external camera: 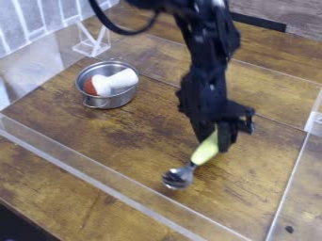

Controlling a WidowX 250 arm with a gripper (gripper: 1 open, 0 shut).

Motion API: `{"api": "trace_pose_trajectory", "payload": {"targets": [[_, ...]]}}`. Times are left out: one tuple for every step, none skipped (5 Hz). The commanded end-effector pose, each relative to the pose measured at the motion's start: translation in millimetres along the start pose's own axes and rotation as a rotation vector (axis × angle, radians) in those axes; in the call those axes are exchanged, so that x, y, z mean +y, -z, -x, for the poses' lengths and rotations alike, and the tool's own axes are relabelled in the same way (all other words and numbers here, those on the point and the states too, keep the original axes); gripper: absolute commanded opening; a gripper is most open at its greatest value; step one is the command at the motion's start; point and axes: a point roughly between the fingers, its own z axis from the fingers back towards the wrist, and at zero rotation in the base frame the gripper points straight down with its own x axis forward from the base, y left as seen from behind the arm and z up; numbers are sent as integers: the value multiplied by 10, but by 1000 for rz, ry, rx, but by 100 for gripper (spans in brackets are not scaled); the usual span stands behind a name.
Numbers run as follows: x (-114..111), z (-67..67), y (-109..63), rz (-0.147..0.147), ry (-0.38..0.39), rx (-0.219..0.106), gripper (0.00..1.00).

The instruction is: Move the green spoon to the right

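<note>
Pinching the green spoon (201, 158) by its handle, the black fingers (217, 135) hide its upper end and blur against the arm. The silver scoop points toward the camera, low over or on the wooden counter (107, 151); which, I cannot tell. Behind, to the left, sits a steel bowl (108, 85) holding a white object (116, 79) and something reddish, partly covered. No writing is readable.
</note>
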Motion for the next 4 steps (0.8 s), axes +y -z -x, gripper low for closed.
{"api": "trace_pose_trajectory", "payload": {"targets": [[-118,283,-215,6,-2,77,0],[-128,295,-203,9,-9,65,0],[-103,304,-182,4,-11,55,0],[-70,352,-156,-3,34,37,0]]}}
